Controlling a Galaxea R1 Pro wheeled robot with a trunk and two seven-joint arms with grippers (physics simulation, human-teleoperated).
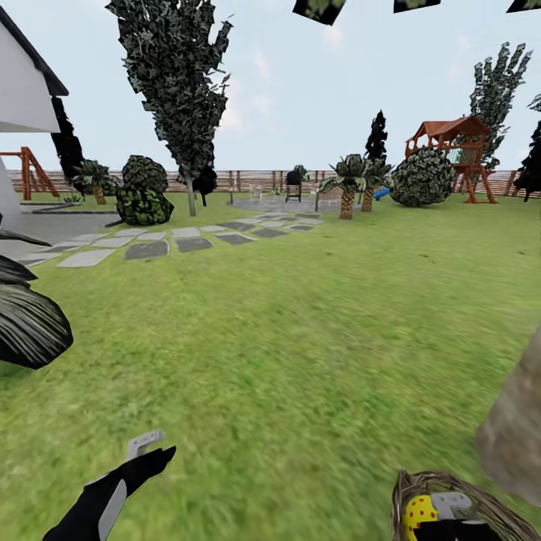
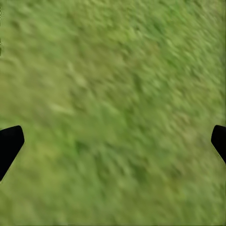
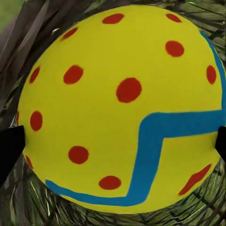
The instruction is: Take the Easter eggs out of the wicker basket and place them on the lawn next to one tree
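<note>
Right hand (image 1: 451,518) down inside the basket (image 1: 409,485), at the foot of the tree trunk (image 1: 515,436). Egg (image 3: 122,108) straight ahead of that hand and very close, between the two dark fingertips (image 3: 10,146), one tip showing at each flank; actual contact not discernible, so grasped or merely bracketed cannot be told. Egg yellow, red spots, a blue zigzag band running round it; long axis hard to judge from so near. Same egg visible from the head camera as a yellow spotted patch (image 1: 419,511) just inside the basket rim, beside the hand. Other two eggs not made out. Wicker weave all around and beneath the egg, so the basket wall is probably the only thing to snag on a lift. Left hand (image 1: 146,451) well away from the basket, over bare lawn (image 2: 113,94), fingers spread wide, holding nothing. Right arm clearly the nearer one. Trunk just beside the basket, hence a likely short carry. Farther off from the basket: paving slabs (image 1: 150,244), shrubs (image 1: 143,195), a dark conifer (image 1: 176,83), a wooden play tower (image 1: 454,146), a slat fence (image 1: 248,179).
</note>
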